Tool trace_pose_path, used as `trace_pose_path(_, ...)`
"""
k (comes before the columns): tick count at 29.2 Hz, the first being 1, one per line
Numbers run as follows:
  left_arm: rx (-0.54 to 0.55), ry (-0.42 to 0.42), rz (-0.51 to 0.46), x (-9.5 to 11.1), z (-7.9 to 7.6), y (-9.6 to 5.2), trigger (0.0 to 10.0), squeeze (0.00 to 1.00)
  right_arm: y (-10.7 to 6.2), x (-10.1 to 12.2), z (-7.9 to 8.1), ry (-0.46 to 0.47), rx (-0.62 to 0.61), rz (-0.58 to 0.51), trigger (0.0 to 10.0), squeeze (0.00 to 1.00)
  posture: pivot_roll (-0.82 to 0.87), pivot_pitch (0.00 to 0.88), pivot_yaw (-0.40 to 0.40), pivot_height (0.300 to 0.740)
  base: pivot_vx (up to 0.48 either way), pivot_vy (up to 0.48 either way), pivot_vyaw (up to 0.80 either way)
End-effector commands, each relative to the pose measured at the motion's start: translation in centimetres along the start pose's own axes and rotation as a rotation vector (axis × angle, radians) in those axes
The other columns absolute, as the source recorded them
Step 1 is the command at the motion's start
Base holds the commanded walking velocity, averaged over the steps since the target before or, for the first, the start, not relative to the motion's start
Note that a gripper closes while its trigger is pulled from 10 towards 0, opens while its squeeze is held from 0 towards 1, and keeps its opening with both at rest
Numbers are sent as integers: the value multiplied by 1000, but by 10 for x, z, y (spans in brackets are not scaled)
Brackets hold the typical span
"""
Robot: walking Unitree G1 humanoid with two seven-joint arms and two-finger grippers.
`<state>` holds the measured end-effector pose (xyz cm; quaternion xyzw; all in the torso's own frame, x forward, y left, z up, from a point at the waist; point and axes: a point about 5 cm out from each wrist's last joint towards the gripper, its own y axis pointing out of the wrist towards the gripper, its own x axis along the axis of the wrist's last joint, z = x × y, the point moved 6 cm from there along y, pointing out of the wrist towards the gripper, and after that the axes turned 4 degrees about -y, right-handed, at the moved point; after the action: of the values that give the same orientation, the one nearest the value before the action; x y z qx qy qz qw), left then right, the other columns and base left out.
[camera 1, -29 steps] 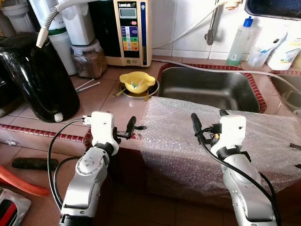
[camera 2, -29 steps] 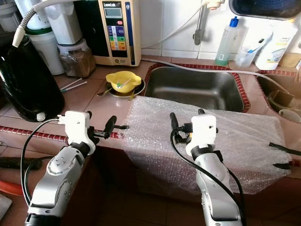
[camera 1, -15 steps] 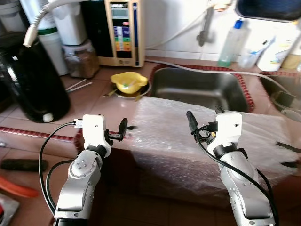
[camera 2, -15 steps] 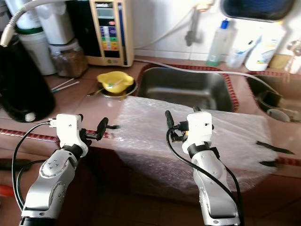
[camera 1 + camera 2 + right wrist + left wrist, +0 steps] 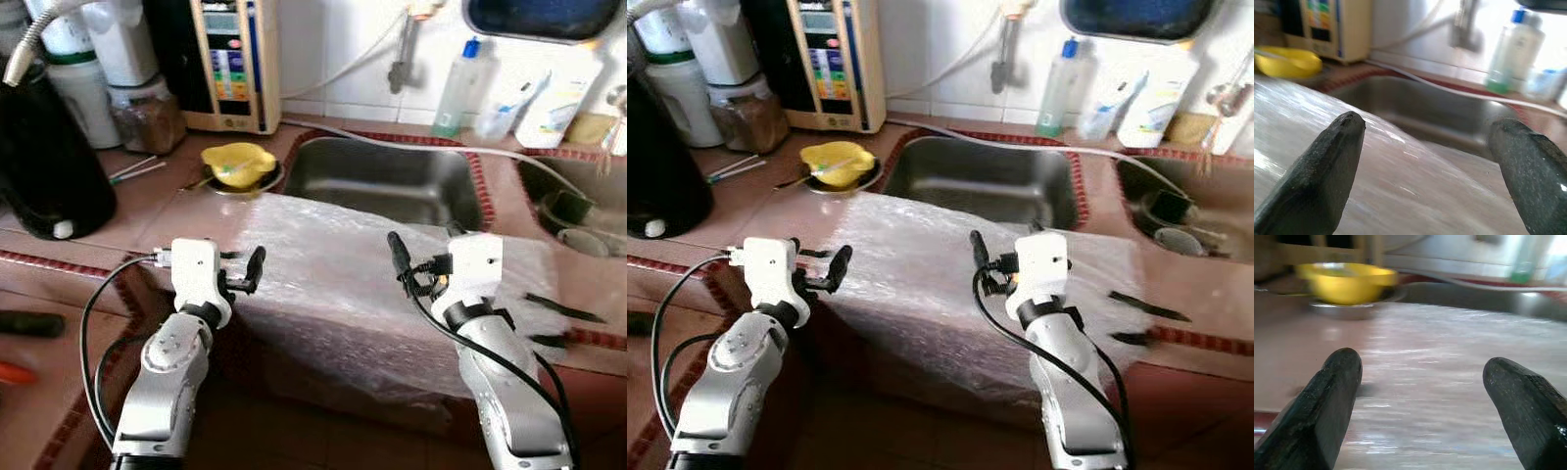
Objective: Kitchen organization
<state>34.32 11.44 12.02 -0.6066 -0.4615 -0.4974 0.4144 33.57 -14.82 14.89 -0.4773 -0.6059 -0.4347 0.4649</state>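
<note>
No writing can be read on the cream water unit with coloured buttons (image 5: 230, 64); its panel is blurred. A clear sheet of bubble wrap (image 5: 333, 284) lies over the front edge of the red-trimmed counter (image 5: 157, 211), just before the steel sink (image 5: 392, 181). The left pincer (image 5: 245, 272) hovers released at the sheet's left edge; the right pincer (image 5: 423, 257) hovers released above its middle. A yellow plastic bowl (image 5: 238, 162) sits left of the sink.
</note>
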Motion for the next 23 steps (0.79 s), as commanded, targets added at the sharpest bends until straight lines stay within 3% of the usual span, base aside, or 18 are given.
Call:
trace_pose_path(1,15,18,-30,9,7,0,10000,0,3,6,4,9,7,-21,10000,0,72,0,12,740,0,0,0)
trace_pose_path(12,33,32,-35,12,8,2,10000,0,4,5,5,15,7,-14,10000,0,67,0,14,740,0,0,0)
trace_pose_path(17,67,50,-54,16,14,3,10000,0,5,5,7,14,15,-7,10000,0,63,0,13,740,0,0,-800)
trace_pose_path(19,136,94,-72,21,24,4,10000,0,5,5,6,10,17,-6,10000,0,64,0,12,740,0,0,-800)
trace_pose_path(23,185,106,-77,21,32,3,10000,0,6,7,6,14,21,-17,10000,0,65,0,8,740,0,0,-795)
